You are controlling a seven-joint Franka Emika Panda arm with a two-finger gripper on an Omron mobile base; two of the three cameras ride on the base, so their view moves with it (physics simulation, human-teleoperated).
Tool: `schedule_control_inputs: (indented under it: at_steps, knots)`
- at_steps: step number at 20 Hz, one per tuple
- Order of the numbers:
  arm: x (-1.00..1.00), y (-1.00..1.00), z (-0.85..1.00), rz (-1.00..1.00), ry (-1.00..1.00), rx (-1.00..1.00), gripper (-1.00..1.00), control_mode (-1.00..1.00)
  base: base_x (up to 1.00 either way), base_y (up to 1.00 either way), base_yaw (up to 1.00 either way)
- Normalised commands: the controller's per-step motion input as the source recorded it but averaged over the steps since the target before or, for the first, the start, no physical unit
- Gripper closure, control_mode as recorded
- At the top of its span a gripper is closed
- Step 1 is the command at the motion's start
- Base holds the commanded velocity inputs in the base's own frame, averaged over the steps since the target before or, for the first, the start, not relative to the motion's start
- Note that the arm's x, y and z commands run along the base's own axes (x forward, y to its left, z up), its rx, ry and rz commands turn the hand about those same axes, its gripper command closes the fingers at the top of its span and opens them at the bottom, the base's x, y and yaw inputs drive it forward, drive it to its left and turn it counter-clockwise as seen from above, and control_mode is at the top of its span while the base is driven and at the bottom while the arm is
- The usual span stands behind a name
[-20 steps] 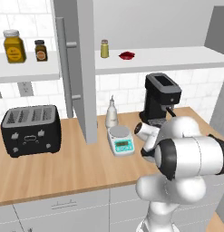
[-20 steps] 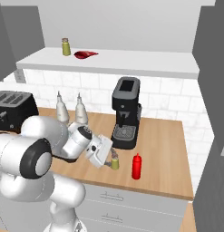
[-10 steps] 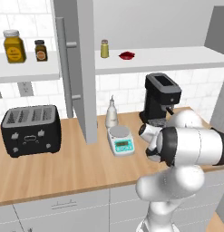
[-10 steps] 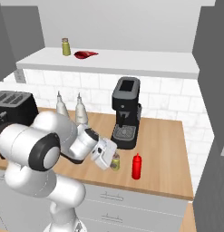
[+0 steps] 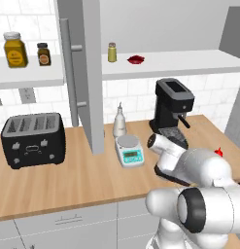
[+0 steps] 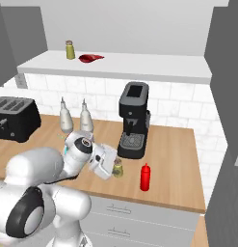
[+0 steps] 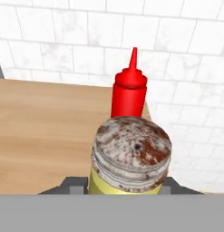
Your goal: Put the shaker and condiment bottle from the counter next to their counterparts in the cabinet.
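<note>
Down at the front of the counter (image 6: 178, 159), just ahead of the coffee machine (image 6: 133, 118), the tool (image 6: 112, 167) has gone from wide open a second ago to pinched on the shaker (image 6: 118, 168), so the grab looks made. The arm also swung in closer over that second. The shaker looks lifted a little, as far as I can tell its base is off the wood, and the hand hides little of it in the right base view.

For the task that means step 1 of 2 is underway: next it needs to go up to the cabinet (image 5: 87, 73) shelf (image 6: 139, 65) beside its twin shaker (image 6: 70, 49). The condiment bottle (image 6: 145, 177) stands untouched just beside the grip, so a careless lift could knock it over.

Looks-wise, in the hand view the shaker (image 7: 130, 156) is a stubby olive-yellow cylinder with a ridged grey cap mottled with rusty brown blotches, sitting right up close with a dark finger on each side. Behind it stands the condiment bottle (image 7: 129, 93), bright red, pointed nozzle up.
</note>
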Motion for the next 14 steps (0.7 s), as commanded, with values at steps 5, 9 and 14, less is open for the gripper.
schedule_control_inputs:
  at_steps: [5,9,14]
  knots:
    - [-0.44,0.22,0.56,0.34,-0.01,-0.01,1.00,-1.00,0.00,0.00,0.00]
    - [-0.03,0.46,0.53,0.38,0.03,0.00,1.00,-1.00,0.00,0.00,0.00]
    - [-0.01,0.42,0.66,0.39,0.00,0.00,1.00,-1.00,0.00,0.00,0.00]
